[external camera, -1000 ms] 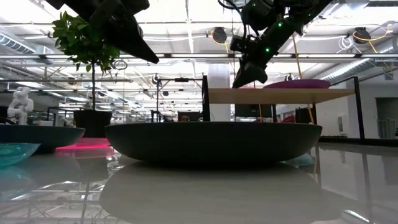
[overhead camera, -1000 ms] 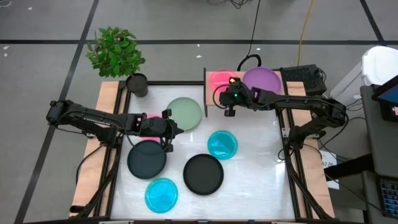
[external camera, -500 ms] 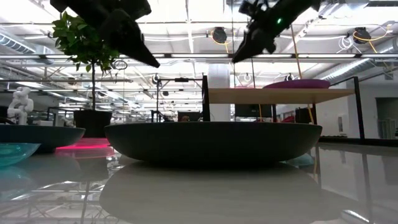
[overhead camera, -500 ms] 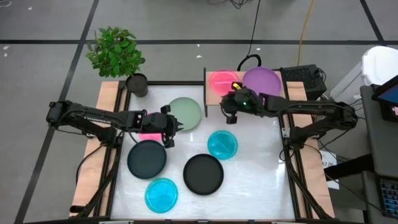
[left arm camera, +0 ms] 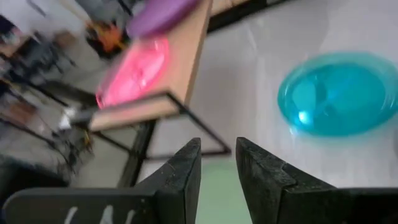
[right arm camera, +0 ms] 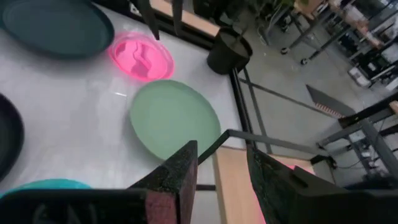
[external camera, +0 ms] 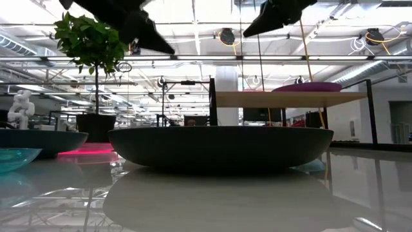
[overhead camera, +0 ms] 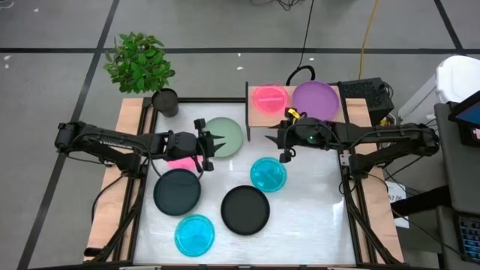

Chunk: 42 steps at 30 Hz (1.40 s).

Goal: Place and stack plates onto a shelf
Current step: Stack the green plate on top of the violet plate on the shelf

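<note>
Resting side by side on the small raised light-wood shelf (overhead camera: pixel 294 112) at the far edge of the table are a round pink plastic plate (overhead camera: pixel 268 98) and a round purple plastic plate (overhead camera: pixel 314 97). The white glossy table (overhead camera: pixel 315 202) carries the remaining dishes: a pale green round plate (overhead camera: pixel 227 135) near the shelf's thin side panel, a second pink plate (overhead camera: pixel 178 161) largely covered by the left arm, a translucent cyan plate (overhead camera: pixel 268 173) at centre, two black plates (overhead camera: pixel 177 190) (overhead camera: pixel 245 209) nearer the front, and a second cyan plate (overhead camera: pixel 194 233) at the front edge.

The left gripper (overhead camera: pixel 211 145) hangs above the table at the near-left rim of the pale green plate, jaws a narrow gap apart and holding nothing — its wrist view looks past them to the shelf and the central cyan plate. The right gripper (overhead camera: pixel 284 147) hangs just in front of the shelf, above the bare table between shelf and central cyan plate, jaws likewise parted and empty.

A small dark pot (overhead camera: pixel 166 102) holding a leafy green plant (overhead camera: pixel 139 61) stands at the table's far-left corner.
</note>
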Each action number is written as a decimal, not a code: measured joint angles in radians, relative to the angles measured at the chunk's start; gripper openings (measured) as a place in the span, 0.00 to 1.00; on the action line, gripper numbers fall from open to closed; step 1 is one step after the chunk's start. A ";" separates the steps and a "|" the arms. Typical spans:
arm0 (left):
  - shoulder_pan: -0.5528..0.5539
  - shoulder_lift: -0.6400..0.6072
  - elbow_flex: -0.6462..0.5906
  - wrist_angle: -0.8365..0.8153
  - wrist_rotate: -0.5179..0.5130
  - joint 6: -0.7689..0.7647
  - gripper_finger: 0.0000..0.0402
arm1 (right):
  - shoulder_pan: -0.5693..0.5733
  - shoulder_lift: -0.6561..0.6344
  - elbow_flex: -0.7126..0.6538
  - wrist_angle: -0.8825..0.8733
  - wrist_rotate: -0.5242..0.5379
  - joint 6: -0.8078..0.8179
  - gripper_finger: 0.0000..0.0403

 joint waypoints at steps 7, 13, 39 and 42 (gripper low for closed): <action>0.080 0.035 0.000 -0.215 0.061 -0.087 0.28 | 0.005 0.001 0.000 -0.012 0.000 0.024 0.30; 0.105 0.124 0.000 -0.272 0.127 -0.133 0.42 | 0.005 0.001 0.000 -0.013 0.000 0.026 0.30; 0.133 0.413 0.000 -0.255 0.244 0.138 0.47 | 0.005 0.001 0.000 -0.028 -0.001 0.001 0.30; 0.129 0.410 0.000 -0.247 0.244 0.160 0.39 | 0.005 0.001 0.000 -0.028 -0.001 0.003 0.30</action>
